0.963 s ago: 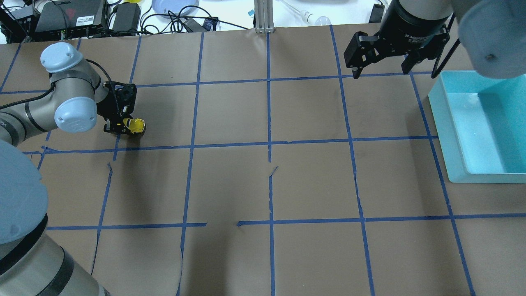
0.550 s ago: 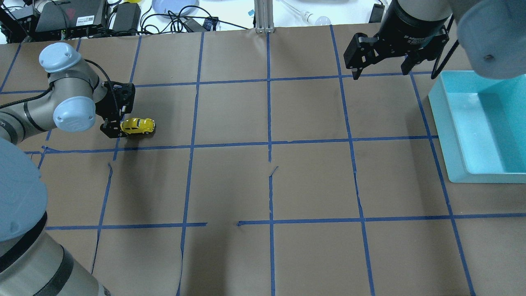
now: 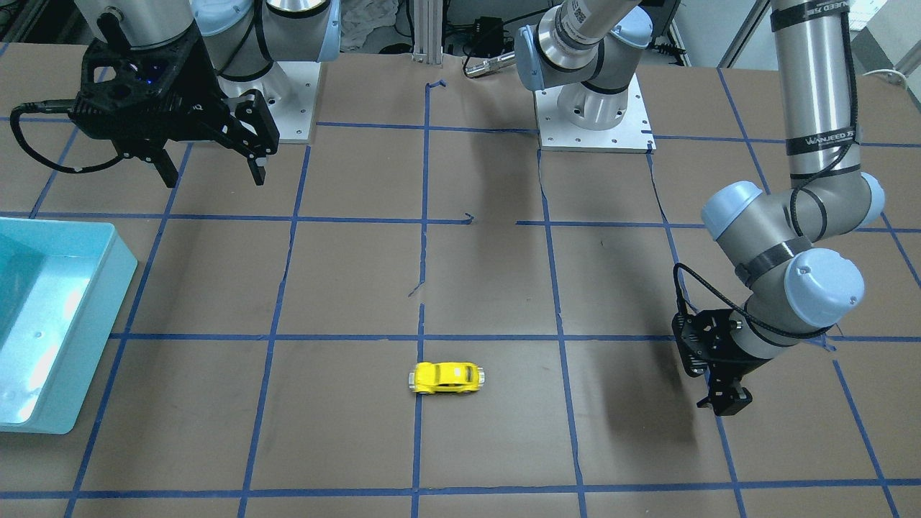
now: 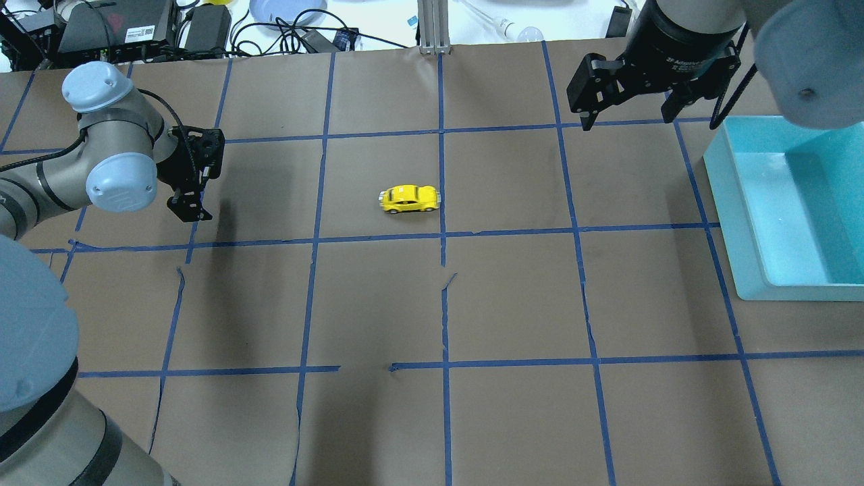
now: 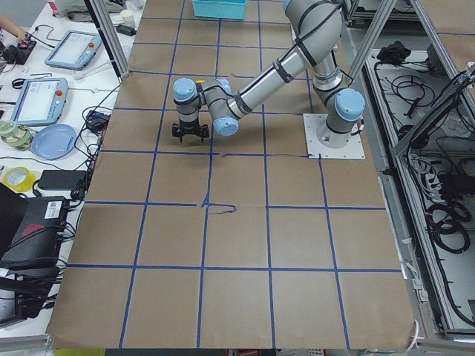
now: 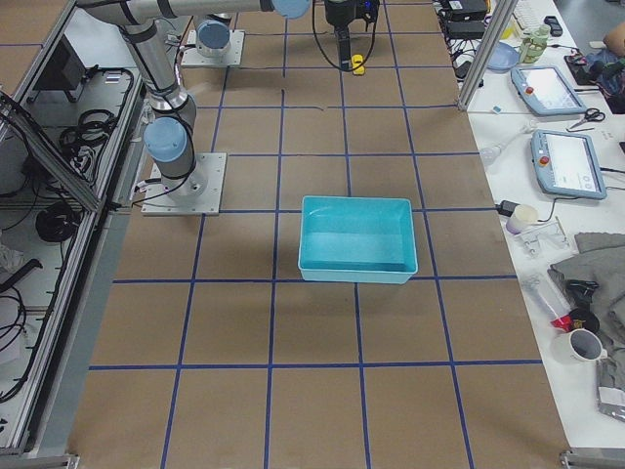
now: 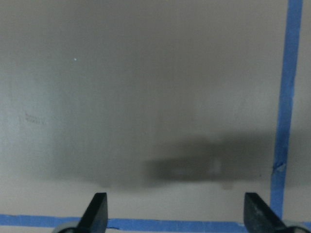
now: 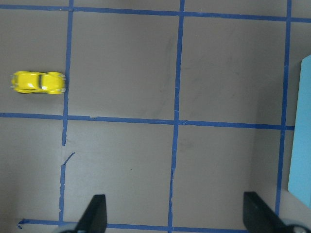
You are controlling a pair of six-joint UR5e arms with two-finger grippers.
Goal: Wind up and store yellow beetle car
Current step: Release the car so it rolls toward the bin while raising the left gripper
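On your left, the left gripper (image 4: 191, 210) hangs low over bare table, jaws apart and empty. The yellow beetle car (image 4: 410, 199) sits on its wheels mid-table, just beside the centre tape line and well apart from both grippers. It looks slightly smeared in the right wrist view, so it may be rolling. The right gripper (image 4: 628, 111) hovers high with its jaws spread, near the teal bin (image 4: 736, 223). Storing seems to be the step in hand: wait until the car rests, then straddle its narrow body.

A robotics lab: two industrial arms (image 5: 260, 78) bolted to a bench (image 4: 513, 304) papered brown and gridded in blue tape (image 4: 378, 237), teach pendants (image 5: 38, 100) and power bricks (image 5: 58, 179) on a side table (image 5: 74, 74) beyond the left claw (image 5: 190, 141), loose cables (image 5: 438, 215) coiled far behind it.
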